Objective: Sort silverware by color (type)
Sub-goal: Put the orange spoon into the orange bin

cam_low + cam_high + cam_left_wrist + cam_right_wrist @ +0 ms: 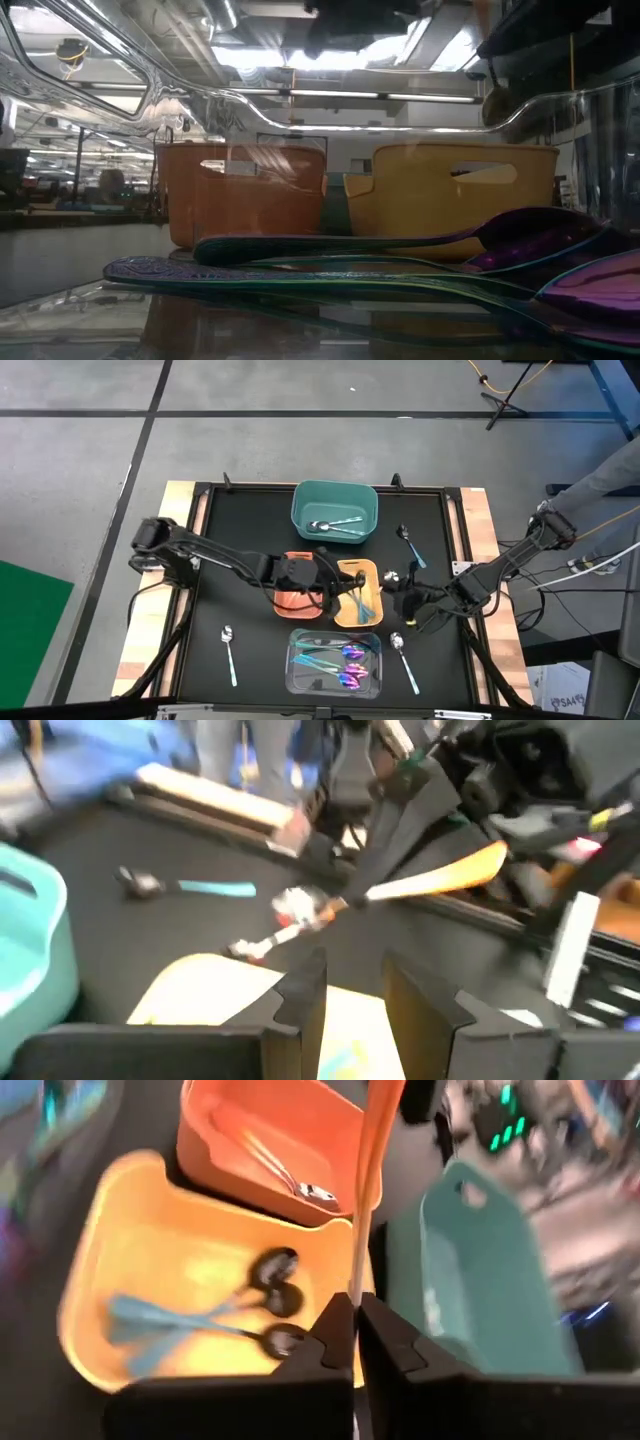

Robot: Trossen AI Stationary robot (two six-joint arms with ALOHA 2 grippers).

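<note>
My two arms are dark, slender and jointed, with black cables trailing off their bases. The left gripper (pixel 350 1000) has blocky black fingers; the right gripper (pixel 356 1330) matches it.

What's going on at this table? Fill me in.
Two robot arms are sorting silverware into bins. The right gripper is shut on an orange-handled utensil, holding it above the table beside the yellow bin. The left gripper, fingers apart and empty, hovers over the orange bin and the yellow bin. Iridescent pieces fill the clear bin, silver ones lie in the teal bin, and three spoons remain on the black mat.
</note>
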